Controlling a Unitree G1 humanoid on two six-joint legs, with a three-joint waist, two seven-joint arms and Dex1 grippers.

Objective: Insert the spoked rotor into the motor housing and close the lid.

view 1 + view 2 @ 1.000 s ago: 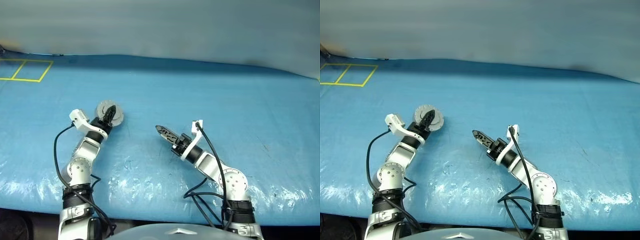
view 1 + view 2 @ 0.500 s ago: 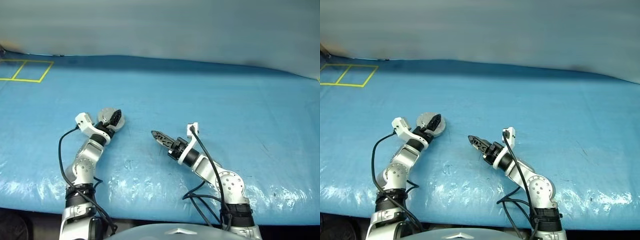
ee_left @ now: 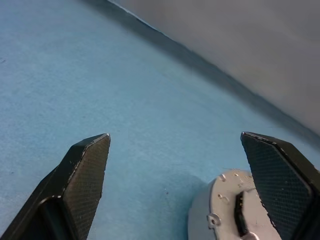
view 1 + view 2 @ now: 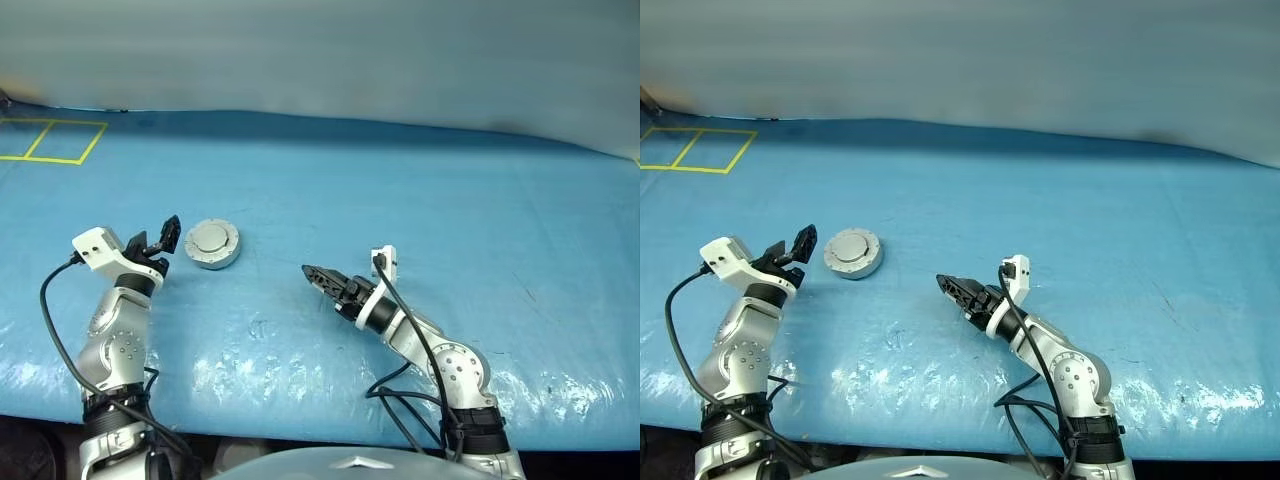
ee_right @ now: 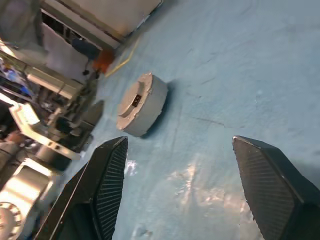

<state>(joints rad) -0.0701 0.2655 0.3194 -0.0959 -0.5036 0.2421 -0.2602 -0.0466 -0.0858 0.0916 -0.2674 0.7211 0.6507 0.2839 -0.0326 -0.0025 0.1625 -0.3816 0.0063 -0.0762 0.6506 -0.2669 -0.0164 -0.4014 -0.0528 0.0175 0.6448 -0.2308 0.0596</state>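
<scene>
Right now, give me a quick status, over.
Left gripper open, beside the motor housing, not touching. Right gripper open, empty. Lid closed. Nothing in the way.

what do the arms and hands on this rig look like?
Both arms are silver-grey metal with round joint housings, black collars and loose black cables. The left hand and right hand each have two black fingers with cross-hatched pads and a white block at the wrist.

Both arms are showing silver-grey round joint housings w/ white links and black collars. Left gripper point(image 4: 160, 238) and right gripper point(image 4: 322, 279) are each wearing two black fingers w/ cross-hatched pads point(image 3: 85, 175). Black cables are looping along both forearms; a white boxy block is sitting at each wrist.
</scene>
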